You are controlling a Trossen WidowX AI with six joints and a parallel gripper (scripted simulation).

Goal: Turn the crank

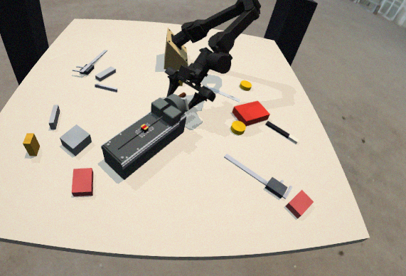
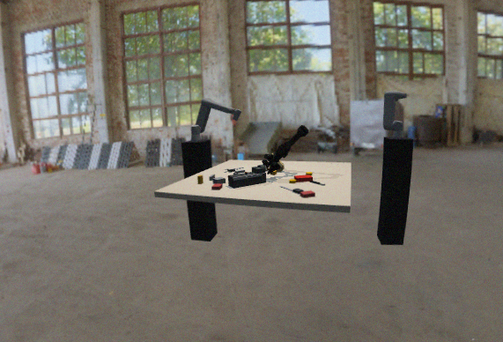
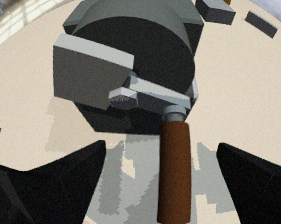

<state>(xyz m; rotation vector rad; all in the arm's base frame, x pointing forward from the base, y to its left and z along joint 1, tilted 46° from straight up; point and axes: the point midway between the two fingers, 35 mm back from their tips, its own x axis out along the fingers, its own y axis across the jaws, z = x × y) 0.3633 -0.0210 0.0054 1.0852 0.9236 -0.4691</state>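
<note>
The machine, a long dark grey box (image 1: 124,161) (image 2: 247,180), stands on the table with a slotted top. Its red pointer (image 1: 144,126) sits on the slot amid small yellow marks; whether they are exactly level is too small to tell. In the wrist view the crank arm (image 3: 161,95) is at the round end housing (image 3: 141,50), and the brown handle (image 3: 175,170) (image 1: 182,94) sticks out toward the camera. My gripper (image 3: 163,148) (image 1: 179,102) is open. Its two black fingers stand either side of the handle, with gaps on both sides, the handle nearer the right finger.
Right of the machine are a red block (image 1: 250,113), yellow discs (image 1: 245,85) (image 1: 238,127), a black marker (image 1: 277,129), a caliper (image 1: 276,187) and a red block (image 1: 299,204). Left are a grey block (image 1: 75,139), a red block (image 1: 82,181), an orange block (image 1: 31,144) and grey bars.
</note>
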